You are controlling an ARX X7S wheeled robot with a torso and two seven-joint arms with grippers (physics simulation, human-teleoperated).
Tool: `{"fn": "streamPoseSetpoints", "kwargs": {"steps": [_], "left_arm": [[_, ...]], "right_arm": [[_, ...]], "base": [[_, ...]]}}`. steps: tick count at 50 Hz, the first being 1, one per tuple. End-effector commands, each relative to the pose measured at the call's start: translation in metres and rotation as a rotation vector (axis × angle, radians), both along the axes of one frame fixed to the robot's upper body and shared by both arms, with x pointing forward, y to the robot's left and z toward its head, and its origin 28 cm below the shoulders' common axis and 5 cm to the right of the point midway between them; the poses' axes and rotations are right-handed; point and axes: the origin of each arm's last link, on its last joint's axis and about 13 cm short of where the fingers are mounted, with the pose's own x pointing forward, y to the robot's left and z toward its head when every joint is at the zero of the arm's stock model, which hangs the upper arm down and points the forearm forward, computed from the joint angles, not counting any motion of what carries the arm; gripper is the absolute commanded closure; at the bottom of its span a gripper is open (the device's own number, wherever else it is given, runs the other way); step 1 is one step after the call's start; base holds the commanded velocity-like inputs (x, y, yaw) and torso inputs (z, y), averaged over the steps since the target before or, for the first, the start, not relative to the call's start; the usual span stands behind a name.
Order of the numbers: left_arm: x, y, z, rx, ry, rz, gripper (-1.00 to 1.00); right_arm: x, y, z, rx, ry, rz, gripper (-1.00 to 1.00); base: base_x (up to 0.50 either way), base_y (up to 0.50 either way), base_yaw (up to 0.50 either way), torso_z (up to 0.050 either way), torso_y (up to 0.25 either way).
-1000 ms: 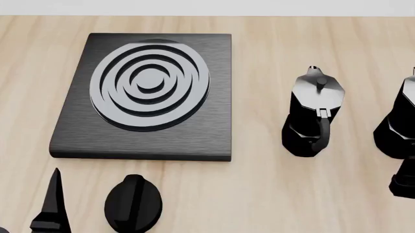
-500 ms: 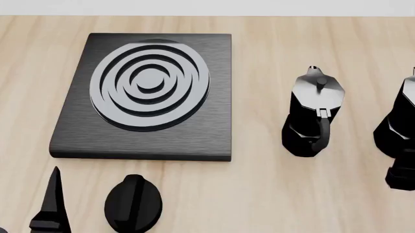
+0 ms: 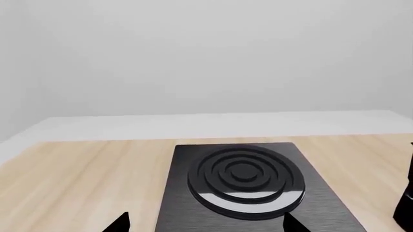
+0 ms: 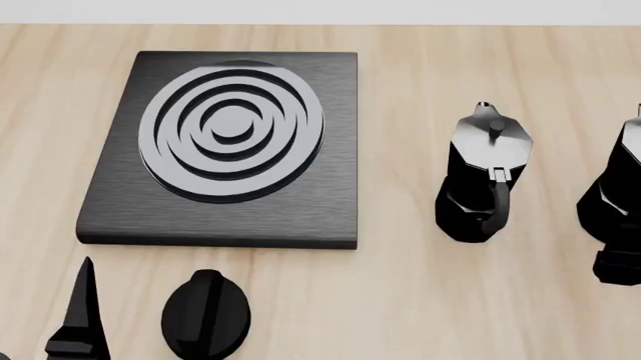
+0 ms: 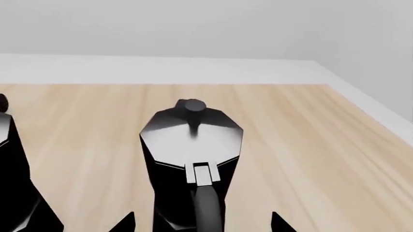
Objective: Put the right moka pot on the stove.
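— tools first: where are they and how do they stand?
— right tool (image 5: 201, 223) has its two finger tips spread, one on each side of the right moka pot (image 5: 191, 169), just at its handle, not touching. left tool (image 3: 205, 227) is spread too, its tips low before the stove (image 3: 248, 186).
— where is that pot?
— upright on the worktop (image 4: 401, 300), at the far right edge of the head view (image 4: 616, 191), well apart from the stove (image 4: 225, 146). its handle faces the right tool; the knobbed lid points up.
— anything between?
— the other moka pot (image 4: 483, 176) stands between it and the stove. a round black dial knob (image 4: 206, 313) lies near the stove's front edge.
— any writing?
— none readable.
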Motion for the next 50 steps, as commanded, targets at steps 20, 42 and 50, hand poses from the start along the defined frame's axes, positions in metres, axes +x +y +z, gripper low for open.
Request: {"fn": "streamPoseSetpoints", "kwargs": {"steps": [20, 42, 50], "left_arm": [[0.001, 0.000, 0.001, -0.007, -0.006, 0.000, -1.00], [0.002, 0.000, -0.001, -0.002, 0.005, 0.005, -1.00], [0.002, 0.000, -0.001, 0.002, 0.012, 0.004, -1.00]], "right_arm": [[0.014, -0.003, -0.010, -0.010, 0.022, -0.016, 1.00], [-0.016, 0.006, 0.016, -0.016, -0.049, -0.007, 1.00], [-0.039, 0.011, 0.025, -0.010, -0.090, 0.008, 1.00]], "base": [[0.00, 0.00, 0.00, 0.000, 0.000], [0.00, 0.00, 0.00, 0.000, 0.000], [0.00, 0.00, 0.00, 0.000, 0.000]]}}
